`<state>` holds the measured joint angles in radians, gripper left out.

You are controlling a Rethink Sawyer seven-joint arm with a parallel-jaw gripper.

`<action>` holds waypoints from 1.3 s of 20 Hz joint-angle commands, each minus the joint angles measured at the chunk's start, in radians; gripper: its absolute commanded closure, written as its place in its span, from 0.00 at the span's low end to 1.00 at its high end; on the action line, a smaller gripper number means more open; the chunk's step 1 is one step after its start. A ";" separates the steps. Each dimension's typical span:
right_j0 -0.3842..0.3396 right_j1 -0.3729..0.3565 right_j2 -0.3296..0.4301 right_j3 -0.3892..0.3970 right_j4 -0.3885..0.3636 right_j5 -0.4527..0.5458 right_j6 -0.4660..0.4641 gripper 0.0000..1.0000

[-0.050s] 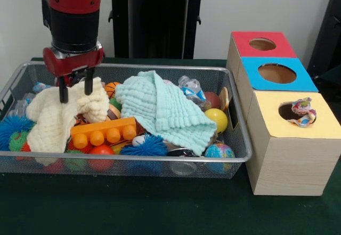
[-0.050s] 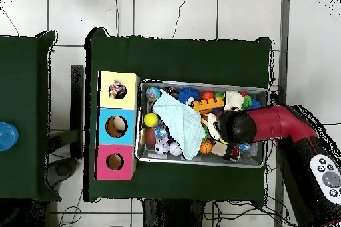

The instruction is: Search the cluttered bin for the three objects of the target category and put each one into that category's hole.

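Observation:
A wire mesh bin holds a heap of toys. My gripper hangs over its left end, open, with its black fingers straddling a fold of a cream cloth. A mint cloth covers the middle. Around them lie an orange toy brick, a blue spiky ball, a yellow ball, a globe ball and a plastic bottle. In the overhead view the red arm hides the fingers above the bin.
Right of the bin stand three wooden boxes, each with a round hole: red top, blue top, yellow top. A crumpled colourful wrapper sticks out of the yellow box's hole. Green cloth covers the table.

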<state>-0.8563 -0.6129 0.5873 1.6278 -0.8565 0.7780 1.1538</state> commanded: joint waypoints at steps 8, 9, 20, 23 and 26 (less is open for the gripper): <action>-0.033 0.108 0.039 -0.046 -0.037 -0.067 -0.157 0.00; -0.034 0.106 0.036 -0.045 -0.043 -0.067 -0.159 0.00; -0.027 0.103 0.006 -0.053 -0.080 -0.054 -0.160 0.00; -0.027 0.105 0.005 -0.057 -0.093 -0.048 -0.179 0.00; -0.035 0.111 0.015 -0.060 -0.077 -0.027 -0.197 1.00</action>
<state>-0.8814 -0.5399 0.5922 1.6272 -0.8714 0.7599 1.1538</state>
